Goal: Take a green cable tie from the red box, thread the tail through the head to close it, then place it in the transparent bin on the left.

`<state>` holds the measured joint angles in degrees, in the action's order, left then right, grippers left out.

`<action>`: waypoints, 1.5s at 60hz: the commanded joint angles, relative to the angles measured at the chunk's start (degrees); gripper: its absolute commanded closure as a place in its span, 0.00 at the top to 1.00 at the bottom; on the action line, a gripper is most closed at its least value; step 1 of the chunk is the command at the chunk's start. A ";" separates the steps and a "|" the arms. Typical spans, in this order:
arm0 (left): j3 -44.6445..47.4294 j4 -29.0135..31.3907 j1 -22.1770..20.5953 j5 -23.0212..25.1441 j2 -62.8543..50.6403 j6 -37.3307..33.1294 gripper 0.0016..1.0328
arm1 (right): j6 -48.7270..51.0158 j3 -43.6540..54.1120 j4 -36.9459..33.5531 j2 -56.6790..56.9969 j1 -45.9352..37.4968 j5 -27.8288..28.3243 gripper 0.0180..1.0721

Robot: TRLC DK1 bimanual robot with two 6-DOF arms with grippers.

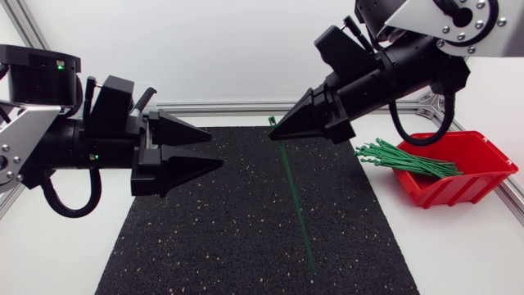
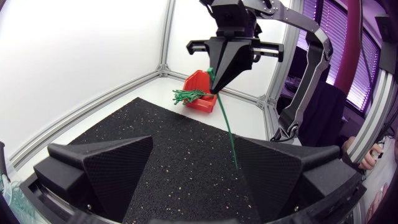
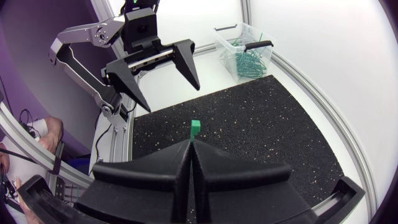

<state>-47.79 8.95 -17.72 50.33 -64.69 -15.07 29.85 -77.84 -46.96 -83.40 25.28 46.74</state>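
Right pincer (image 1: 273, 134) is clamped on 1 green cable tie (image 1: 293, 192), its 2 wedge fingers pressed together just below the tie's head. The tie is a thin, straight, bright green strip with a small square head, which sticks out just past the closed fingertips in the right wrist view (image 3: 195, 129). It is not looped; the tail hangs free.

The right arm comes in high from the right side and slopes down toward the middle of the black mat (image 1: 229, 238), fingertips pointing down and to the left. The left pincer (image 1: 219, 147) is held level above the left half of the mat, its 2 fingers apart with nothing between them, tips aimed at the tie and well short of it.

The tie's long axis is steep, close to upright, with the head up at the right pincer and the tail down toward the mat, leaning a little toward the near edge. Whether the tail tip touches the mat I cannot tell.

On the white desk (image 1: 49, 254) to the right, the red box (image 1: 483, 156) holds a bundle of loose green ties (image 1: 405, 160) spilling over its left rim. The transparent bin (image 3: 239, 37) stands beyond the mat's far-left corner with green ties inside.
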 commanded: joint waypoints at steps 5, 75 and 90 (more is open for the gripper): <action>-2.57 -1.22 -1.62 2.94 -3.17 -0.66 0.88 | -5.32 4.45 5.12 0.87 -0.49 2.21 0.06; -4.50 -10.18 -7.42 12.78 -13.27 11.20 0.74 | -21.50 13.77 25.60 5.35 4.25 5.20 0.06; -3.01 -16.25 -7.60 12.87 -13.19 16.83 0.57 | -22.29 15.53 27.10 6.84 4.87 4.94 0.06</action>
<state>-51.70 -4.86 -24.93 62.57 -77.10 -1.28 8.95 -64.03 -20.73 -78.02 29.65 51.64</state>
